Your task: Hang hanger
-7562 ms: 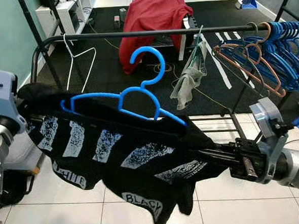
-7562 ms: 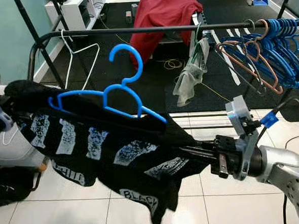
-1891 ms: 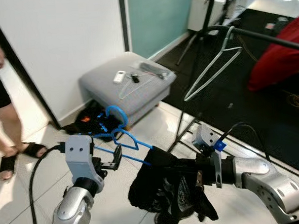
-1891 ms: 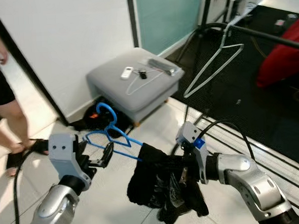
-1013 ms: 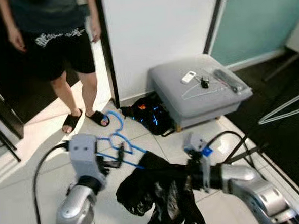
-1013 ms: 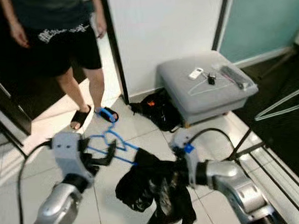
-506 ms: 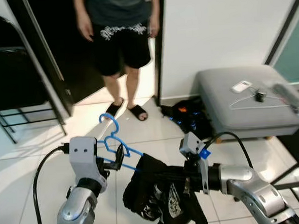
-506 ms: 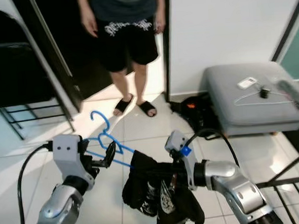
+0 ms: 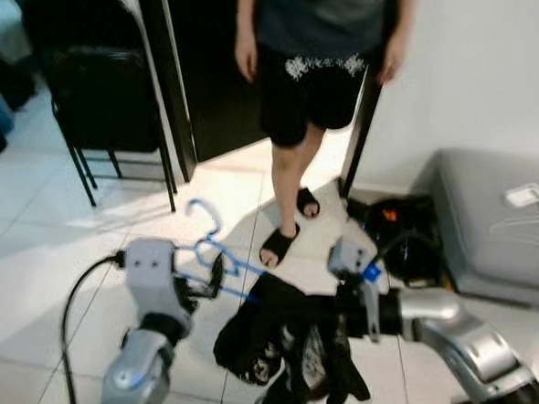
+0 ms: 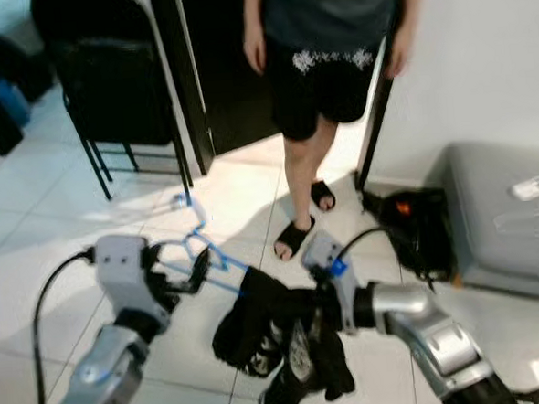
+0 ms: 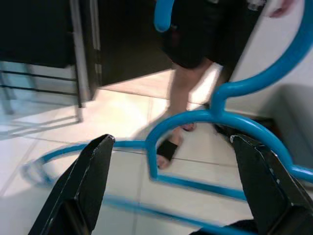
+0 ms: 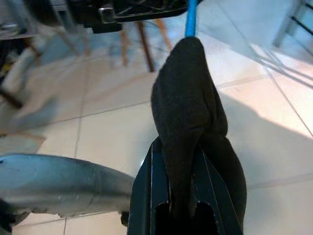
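A blue plastic hanger (image 9: 210,250) is held out in front of me, hook upward. A black printed garment (image 9: 282,338) hangs bunched on its right end. My left gripper (image 9: 210,277) is open, and the hanger (image 11: 230,105) passes between its wide-spread fingers (image 11: 83,191). My right gripper (image 9: 339,313) is shut on the black garment (image 12: 188,117) over the hanger's right arm, whose blue bar (image 12: 191,17) sticks out beyond the cloth.
A person (image 9: 325,61) in black shorts and sandals stands in a dark doorway straight ahead. A black folding chair (image 9: 107,93) stands at the left. A grey ottoman (image 9: 500,234) and a black bag (image 9: 404,239) are at the right. White tiled floor lies below.
The camera has swung left, so the ottoman slid to the right edge and the chair and doorway came in. Both grippers, the hanger and the garment have moved sideways and down.
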You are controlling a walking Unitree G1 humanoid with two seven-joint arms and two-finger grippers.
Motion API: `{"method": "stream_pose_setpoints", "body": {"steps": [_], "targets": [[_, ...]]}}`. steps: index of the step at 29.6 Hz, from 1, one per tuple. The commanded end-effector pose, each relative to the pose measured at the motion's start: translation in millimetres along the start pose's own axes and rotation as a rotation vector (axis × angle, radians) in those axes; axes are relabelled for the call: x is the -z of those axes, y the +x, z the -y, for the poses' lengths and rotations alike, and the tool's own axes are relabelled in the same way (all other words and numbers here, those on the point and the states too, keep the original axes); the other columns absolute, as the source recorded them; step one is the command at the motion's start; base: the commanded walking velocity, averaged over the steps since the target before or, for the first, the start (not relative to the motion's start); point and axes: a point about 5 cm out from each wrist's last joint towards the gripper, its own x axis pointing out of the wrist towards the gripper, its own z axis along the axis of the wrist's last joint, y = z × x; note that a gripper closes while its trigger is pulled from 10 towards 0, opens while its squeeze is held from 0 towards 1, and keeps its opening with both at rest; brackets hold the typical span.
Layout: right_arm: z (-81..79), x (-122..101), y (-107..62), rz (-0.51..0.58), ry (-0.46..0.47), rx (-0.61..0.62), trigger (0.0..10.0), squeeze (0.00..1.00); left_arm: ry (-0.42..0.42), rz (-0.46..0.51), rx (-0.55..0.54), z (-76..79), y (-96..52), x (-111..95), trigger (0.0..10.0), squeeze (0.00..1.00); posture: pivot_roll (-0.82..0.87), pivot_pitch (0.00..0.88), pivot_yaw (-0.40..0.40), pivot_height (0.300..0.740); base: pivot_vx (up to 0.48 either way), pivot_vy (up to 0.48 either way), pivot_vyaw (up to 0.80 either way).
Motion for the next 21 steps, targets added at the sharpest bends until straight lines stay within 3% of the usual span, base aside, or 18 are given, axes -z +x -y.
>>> {"method": "stream_pose_setpoints", "body": {"steps": [1, 21], "targets": [[-2.4, 0.7, -0.6, -0.007, -0.019, -0.018, 0.0, 0.0, -0.007, -0.012, 0.014, 2.3, -1.0, 3.8, 10.0, 0.0, -0.02, 0.097, -0.038, 0.74, 0.0, 0.0, 0.77], [0.3, -3.5, 0.0, -0.026, -0.074, -0.042, 0.0, 0.0, -0.043, 0.007, -0.011, -4.4, 0.3, 0.6, 10.0, 0.0, -0.01, 0.094, -0.043, 0.74, 0.0, 0.0, 0.77]]}}
